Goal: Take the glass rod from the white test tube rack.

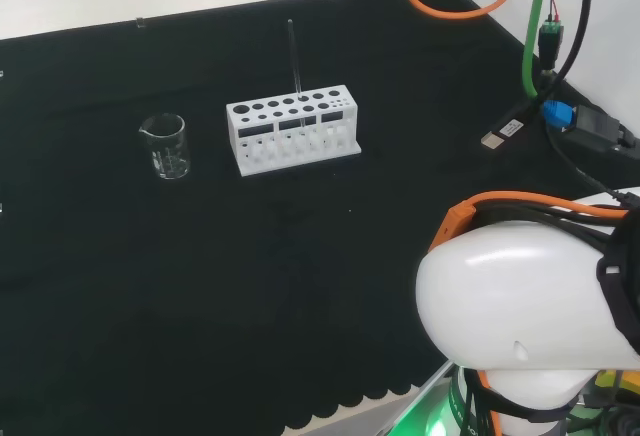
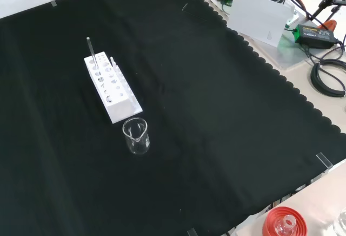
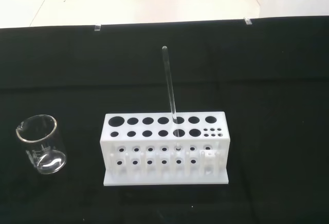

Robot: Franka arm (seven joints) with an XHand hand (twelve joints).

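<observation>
The approach is judged not yet begun, and the hand's state cannot be told. Nearest in the wrist view, a white test tube rack [image 3: 165, 149] of drilled plastic is seen beside a clear beaker [image 3: 42, 144]. The slender glass rod [image 3: 170, 96] is held upright in a rear hole; a pinch and straight lift are called for.

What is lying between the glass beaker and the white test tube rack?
Nothing: in the head view only bare black cloth separates the beaker from the rack. The wrist view shows the same bare gap.
</observation>
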